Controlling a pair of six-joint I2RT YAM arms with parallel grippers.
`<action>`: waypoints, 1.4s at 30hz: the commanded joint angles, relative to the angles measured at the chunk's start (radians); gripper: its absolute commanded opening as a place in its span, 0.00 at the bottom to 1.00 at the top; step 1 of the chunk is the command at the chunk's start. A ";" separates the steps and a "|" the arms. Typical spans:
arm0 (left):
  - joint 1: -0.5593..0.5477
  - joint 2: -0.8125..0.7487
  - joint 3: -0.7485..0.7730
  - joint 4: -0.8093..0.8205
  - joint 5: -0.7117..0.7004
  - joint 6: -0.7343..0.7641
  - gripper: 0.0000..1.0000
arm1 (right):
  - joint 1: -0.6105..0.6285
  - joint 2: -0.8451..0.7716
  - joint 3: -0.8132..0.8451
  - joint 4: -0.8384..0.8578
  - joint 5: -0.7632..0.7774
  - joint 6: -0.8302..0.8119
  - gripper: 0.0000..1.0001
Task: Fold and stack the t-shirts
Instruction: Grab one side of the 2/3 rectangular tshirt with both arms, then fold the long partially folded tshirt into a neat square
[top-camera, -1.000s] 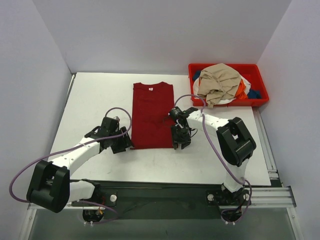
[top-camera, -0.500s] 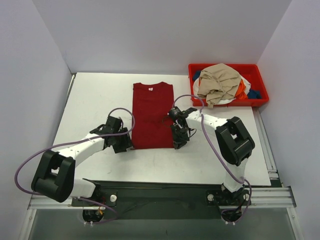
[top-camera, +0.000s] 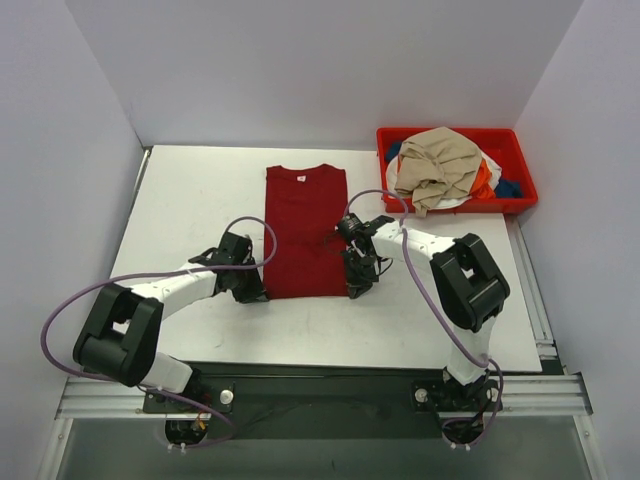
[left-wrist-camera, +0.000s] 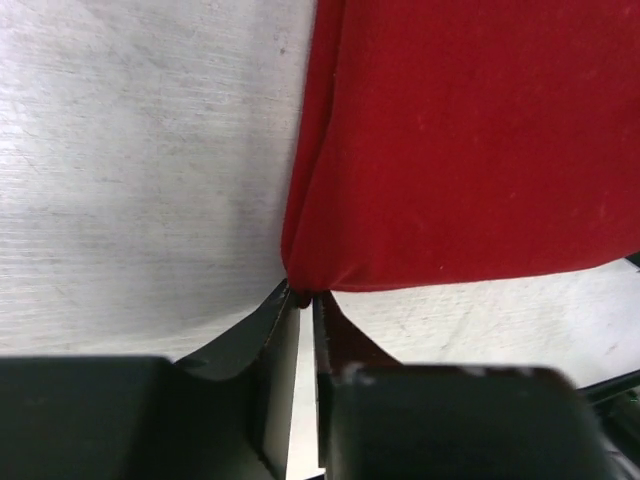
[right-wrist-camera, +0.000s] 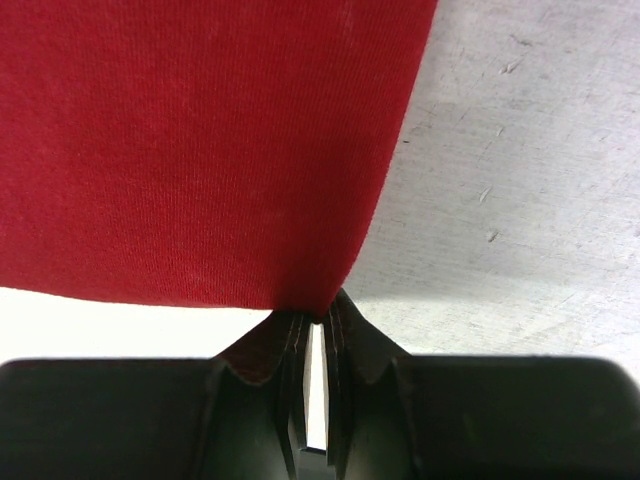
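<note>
A red shirt (top-camera: 305, 230) lies flat on the worktop (top-camera: 180, 200), folded into a long narrow strip with its collar and small white label at the far end. The left hand (left-wrist-camera: 303, 298) is clamped on the shirt's near left corner, the cloth bunched between its tips. The right hand (right-wrist-camera: 318, 318) is clamped on the shirt's near right corner in the same way. Beyond the shirt's far right corner, a red bin (top-camera: 520, 165) holds a pile of shirts (top-camera: 440, 165), tan on top with orange, white and blue beneath.

White table (top-camera: 190, 200): dark red t-shirt (top-camera: 303, 230) flat, red bin (top-camera: 500, 205) far-right corner.
</note>
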 joint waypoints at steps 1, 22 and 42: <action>-0.006 0.027 0.020 0.034 -0.006 0.012 0.14 | -0.006 0.002 0.002 -0.024 0.017 -0.009 0.00; -0.038 -0.157 0.026 -0.117 -0.084 0.009 0.00 | -0.016 -0.203 -0.076 -0.078 0.031 0.031 0.00; -0.097 -0.518 0.171 -0.706 -0.007 0.013 0.00 | 0.124 -0.594 -0.151 -0.360 -0.006 0.173 0.00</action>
